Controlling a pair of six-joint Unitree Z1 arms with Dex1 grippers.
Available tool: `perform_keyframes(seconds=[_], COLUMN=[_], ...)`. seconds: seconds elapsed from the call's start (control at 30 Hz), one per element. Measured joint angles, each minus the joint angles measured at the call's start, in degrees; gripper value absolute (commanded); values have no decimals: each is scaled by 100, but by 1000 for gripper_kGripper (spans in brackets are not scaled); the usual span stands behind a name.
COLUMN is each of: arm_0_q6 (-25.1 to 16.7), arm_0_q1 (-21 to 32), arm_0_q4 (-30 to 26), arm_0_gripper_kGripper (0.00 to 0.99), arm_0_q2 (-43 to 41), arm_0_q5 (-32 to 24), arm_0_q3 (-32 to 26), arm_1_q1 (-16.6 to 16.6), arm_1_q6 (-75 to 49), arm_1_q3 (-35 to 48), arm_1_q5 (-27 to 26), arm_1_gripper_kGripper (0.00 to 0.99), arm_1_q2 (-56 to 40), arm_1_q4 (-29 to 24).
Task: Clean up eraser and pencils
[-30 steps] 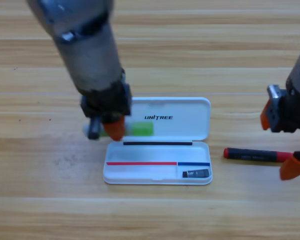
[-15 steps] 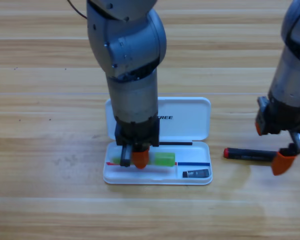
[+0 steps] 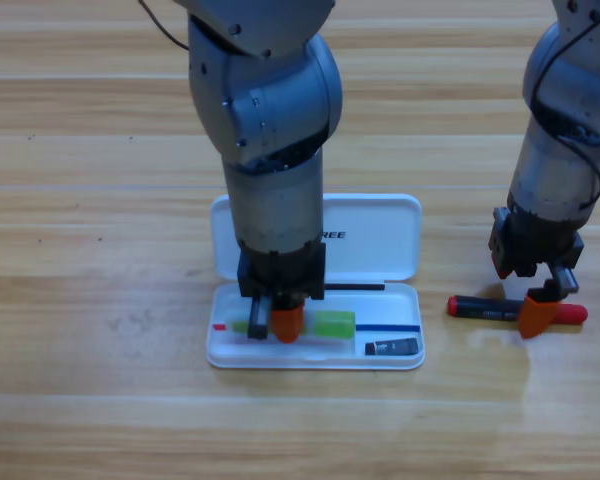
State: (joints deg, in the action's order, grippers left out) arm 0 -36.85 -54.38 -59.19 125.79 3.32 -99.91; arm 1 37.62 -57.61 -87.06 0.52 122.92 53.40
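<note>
Moved: the right gripper (image 3: 536,305) has come down over the black-and-red pencil (image 3: 516,311); the left gripper (image 3: 273,322) stays low in the white case (image 3: 316,282).
Left fingers: clamped on the green pencil (image 3: 332,322), inside the tray.
Right fingers: straddling the pencil on the desk (image 3: 100,400), closure unclear.
Eraser (image 3: 392,347): tray's lower right corner.

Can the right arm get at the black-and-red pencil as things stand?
Probably yes. The right tool hangs directly over the black-and-red pencil, which lies on bare table beside the white case; nothing stands between them. The left tool is busy in the case.
</note>
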Motion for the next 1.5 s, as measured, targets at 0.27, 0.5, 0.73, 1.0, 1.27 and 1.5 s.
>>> perform_keyframes(seconds=[0.27, 0.5, 0.73, 1.0, 1.27, 1.5], arm_0_q6=[0, -2, -3, 0, 51, 95], arm_0_q1=[6, 30, 48, 51, 58, 59], arm_0_q4=[35, 206, 214, 227, 227, 170], arm_0_gripper_kGripper=[0, 0, 0, 989, 990, 990], arm_0_q2=[0, 0, 0, 0, 0, -18], arm_0_q5=[0, -1, -1, -1, -1, -1], arm_0_q3=[51, 225, 261, 272, 303, 304], arm_1_q1=[-11, -30, -30, -29, -5, 245], arm_1_q6=[-194, -199, -94, 36, 100, 287], arm_1_q3=[0, -75, -149, -266, -323, -389], arm_1_q5=[-41, -53, -36, -143, -300, -321], arm_1_gripper_kGripper=[0, 0, 0, 0, 0, 0], arm_1_q2=[57, 153, 152, -346, -711, -803], arm_1_q4=[-22, -29, 222, 992, 1072, 1180])
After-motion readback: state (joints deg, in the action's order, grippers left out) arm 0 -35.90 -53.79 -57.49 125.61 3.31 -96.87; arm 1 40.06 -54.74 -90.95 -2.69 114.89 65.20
